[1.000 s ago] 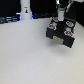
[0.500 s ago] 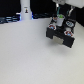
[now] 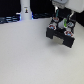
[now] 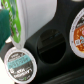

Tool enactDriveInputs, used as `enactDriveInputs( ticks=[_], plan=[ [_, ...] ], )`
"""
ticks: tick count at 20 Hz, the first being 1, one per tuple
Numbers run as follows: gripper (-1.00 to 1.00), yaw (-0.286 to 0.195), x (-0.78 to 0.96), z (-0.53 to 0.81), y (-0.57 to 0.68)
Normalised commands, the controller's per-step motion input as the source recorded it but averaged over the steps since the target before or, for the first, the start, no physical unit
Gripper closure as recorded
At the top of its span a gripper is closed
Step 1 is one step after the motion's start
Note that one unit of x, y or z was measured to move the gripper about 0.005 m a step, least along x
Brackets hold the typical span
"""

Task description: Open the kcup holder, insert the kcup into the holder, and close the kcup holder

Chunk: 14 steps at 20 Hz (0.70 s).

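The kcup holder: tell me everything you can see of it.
The kcup holder is a black, boxy, plastic-looking unit on the white table, toward the exterior view's right. The claw hangs right over its top, so its upper part is partly hidden. The wrist view shows its black top with an empty round recess and round foil-lidded pods seated beside it. Whether a drawer is open is too blurred to tell.

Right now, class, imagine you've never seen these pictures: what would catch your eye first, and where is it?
In the exterior view, the black kcup holder sits toward the exterior view's right on the pale table, the gripper right above it. The wrist view shows a round empty slot between two lidded pods.
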Motion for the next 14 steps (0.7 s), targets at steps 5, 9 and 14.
enactDriveInputs(
  ticks=[5, 9, 14],
  plan=[
    [-1.0, -0.01, -0.14, 0.0, -0.08],
    [-1.0, -0.031, -0.33, 0.0, 0.07],
    [-1.0, -0.085, -0.44, 0.0, 0.0]
  ],
)
